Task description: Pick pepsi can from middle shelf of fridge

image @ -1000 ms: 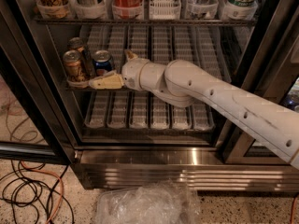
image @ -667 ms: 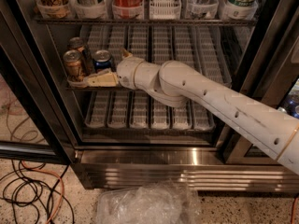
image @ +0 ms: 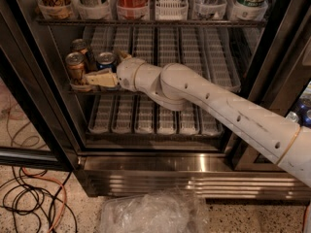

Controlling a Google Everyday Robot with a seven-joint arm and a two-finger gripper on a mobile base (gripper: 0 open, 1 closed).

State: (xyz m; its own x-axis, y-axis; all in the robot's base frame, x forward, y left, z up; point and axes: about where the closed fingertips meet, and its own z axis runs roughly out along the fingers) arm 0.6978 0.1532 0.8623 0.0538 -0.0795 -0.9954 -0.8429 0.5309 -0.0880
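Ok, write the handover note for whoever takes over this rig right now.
Gripper: inside the fridge, at the left front of the middle shelf, right by the pepsi can. No grasp can be confirmed.
Pepsi can: upright on the shelf, just behind the gripper in the camera view, with two brown-gold cans to its left.
Done: the reach; the arm is at the can.
Left: secure the grasp, lift the can without knocking its neighbours, and draw it out of the fridge.
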